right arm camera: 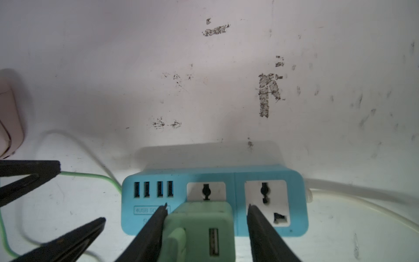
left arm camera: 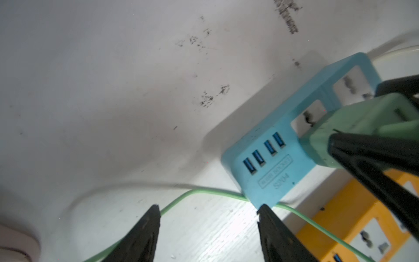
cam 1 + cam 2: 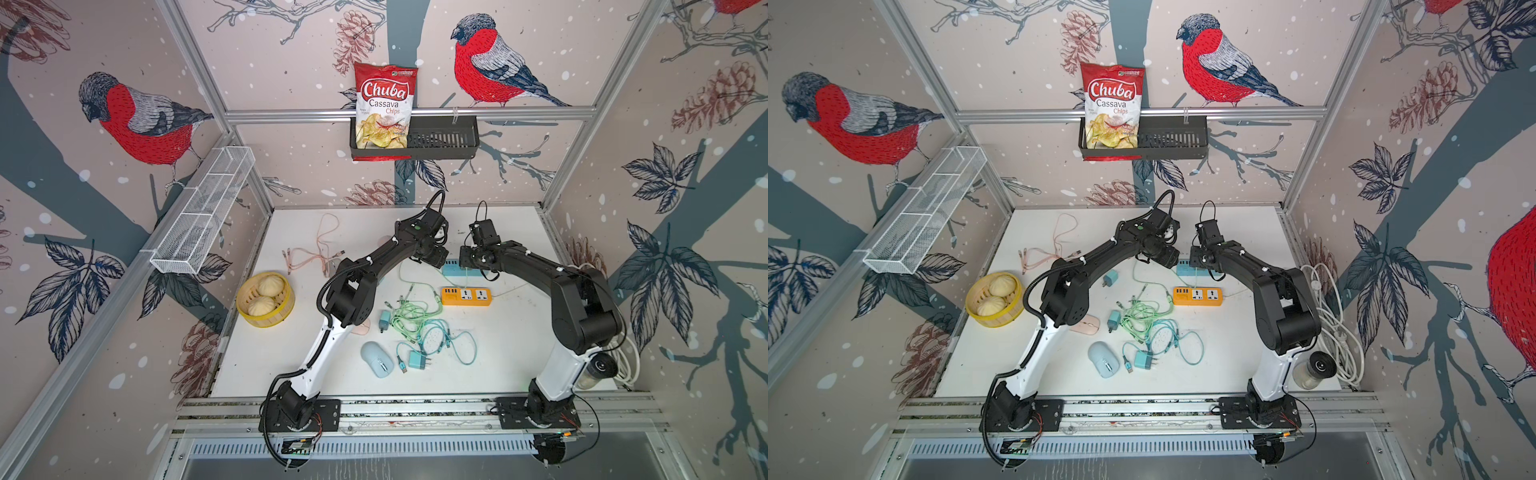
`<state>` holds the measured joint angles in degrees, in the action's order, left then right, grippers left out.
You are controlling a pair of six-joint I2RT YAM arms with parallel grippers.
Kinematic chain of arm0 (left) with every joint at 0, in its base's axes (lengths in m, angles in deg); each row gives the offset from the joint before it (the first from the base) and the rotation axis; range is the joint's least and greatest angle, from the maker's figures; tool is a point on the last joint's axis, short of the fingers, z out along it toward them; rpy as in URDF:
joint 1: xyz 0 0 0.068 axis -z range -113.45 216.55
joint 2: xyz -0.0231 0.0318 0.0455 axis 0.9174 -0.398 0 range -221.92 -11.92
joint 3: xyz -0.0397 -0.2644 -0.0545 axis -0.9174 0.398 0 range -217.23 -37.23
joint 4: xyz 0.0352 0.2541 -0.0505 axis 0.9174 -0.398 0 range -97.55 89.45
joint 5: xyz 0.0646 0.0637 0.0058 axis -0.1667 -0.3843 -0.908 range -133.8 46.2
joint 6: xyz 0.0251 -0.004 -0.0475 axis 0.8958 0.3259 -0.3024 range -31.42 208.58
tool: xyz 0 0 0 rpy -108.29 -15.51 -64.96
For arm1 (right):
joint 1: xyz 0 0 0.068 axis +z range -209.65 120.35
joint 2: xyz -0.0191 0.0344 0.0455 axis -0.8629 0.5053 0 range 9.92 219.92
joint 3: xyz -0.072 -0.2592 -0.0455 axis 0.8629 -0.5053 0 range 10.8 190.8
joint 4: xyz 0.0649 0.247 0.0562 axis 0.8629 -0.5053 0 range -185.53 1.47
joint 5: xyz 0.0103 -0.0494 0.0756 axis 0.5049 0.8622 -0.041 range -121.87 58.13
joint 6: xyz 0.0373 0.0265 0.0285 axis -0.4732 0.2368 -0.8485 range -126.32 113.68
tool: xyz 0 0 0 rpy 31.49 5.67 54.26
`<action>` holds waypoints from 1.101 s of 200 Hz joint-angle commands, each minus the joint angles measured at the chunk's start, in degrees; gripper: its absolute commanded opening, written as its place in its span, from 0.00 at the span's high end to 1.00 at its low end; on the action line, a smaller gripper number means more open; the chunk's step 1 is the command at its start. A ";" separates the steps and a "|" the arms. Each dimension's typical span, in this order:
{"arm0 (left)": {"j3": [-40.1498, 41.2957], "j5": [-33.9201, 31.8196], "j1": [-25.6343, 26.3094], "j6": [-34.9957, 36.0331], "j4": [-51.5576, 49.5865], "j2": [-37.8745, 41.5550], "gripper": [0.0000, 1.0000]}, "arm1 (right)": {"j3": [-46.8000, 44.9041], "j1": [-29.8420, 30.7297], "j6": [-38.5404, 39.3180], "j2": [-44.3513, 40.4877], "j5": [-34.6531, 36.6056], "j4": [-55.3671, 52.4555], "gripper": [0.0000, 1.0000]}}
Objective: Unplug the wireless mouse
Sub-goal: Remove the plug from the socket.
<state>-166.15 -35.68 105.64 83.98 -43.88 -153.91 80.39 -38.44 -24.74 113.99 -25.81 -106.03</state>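
Bird-patterned walls (image 3: 291, 50) enclose a scuffed white table (image 3: 511, 340); aluminium frame (image 3: 291, 115) lines the corners.

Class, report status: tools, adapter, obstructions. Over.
Left tool open, empty. Right tool open, straddling green adapter seated in blue strip. Green cable runs below left tool.

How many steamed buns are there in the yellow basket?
2. Both lie in the yellow basket: the back bun is nearer the rear wall, and the front bun sits just before it. No bun seems hidden under them.
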 commanded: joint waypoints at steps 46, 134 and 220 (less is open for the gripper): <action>-0.19 0.74 0.46 -1.56 -0.09 -1.11 0.30 | 0.29 1.29 -2.39 0.99 4.88 -1.05 0.67; -0.52 0.41 0.90 -2.89 1.01 -2.28 0.27 | -0.61 2.34 -2.68 1.39 4.93 -0.53 0.81; -3.21 -2.51 1.07 -3.07 -1.81 -5.32 0.27 | 0.22 2.52 -2.68 1.53 3.98 -0.43 0.89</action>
<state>-168.64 -35.00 106.51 80.14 -42.26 -157.56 80.28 -36.05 -26.81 115.39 -20.76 -105.75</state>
